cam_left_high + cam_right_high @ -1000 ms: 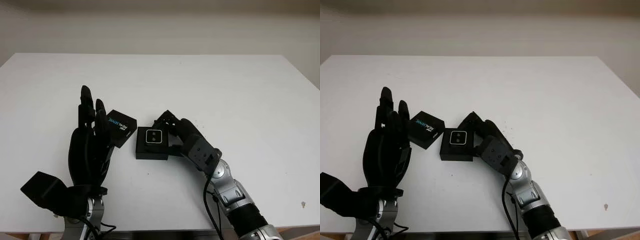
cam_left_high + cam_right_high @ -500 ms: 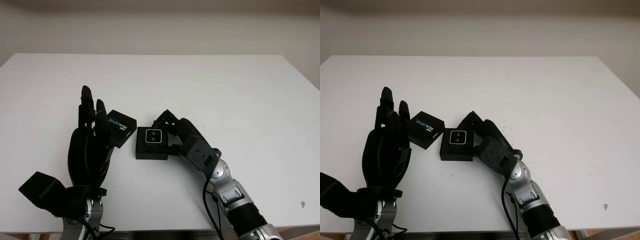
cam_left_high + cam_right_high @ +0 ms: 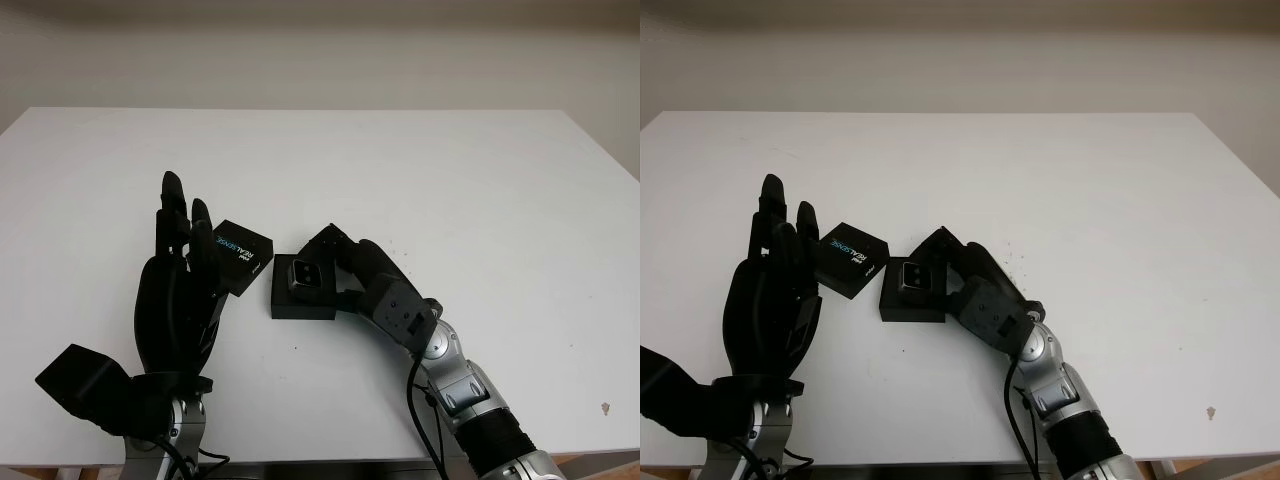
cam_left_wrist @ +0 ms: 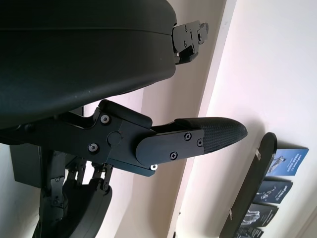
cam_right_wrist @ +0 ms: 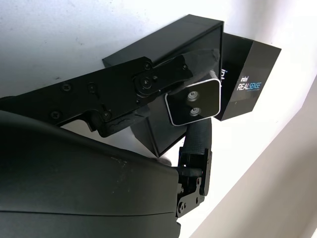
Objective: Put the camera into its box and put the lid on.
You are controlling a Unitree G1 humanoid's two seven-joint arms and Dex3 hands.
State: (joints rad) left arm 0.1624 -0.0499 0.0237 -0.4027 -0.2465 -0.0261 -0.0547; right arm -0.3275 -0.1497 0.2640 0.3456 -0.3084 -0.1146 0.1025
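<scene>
The right hand (image 3: pixel 345 268) grips a small silver-faced camera (image 3: pixel 304 275), tilted over the open black square box (image 3: pixel 300 300). The open left hand (image 3: pixel 178 290), holding nothing, stands left of the box, beside the black printed lid (image 3: pixel 238 255).

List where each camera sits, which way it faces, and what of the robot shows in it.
Left eye: head, looking down at the white table; both arms enter from the bottom edge, right hand gripping the camera over the box.
Right eye: same scene, slightly offset; lid by the open left hand.
Left wrist: beside its hand's shell, facing past the fingers toward posters.
Right wrist: beside its hand, facing camera, box and lid.
Shared: both eyes and right wrist show camera, box, lid.
</scene>
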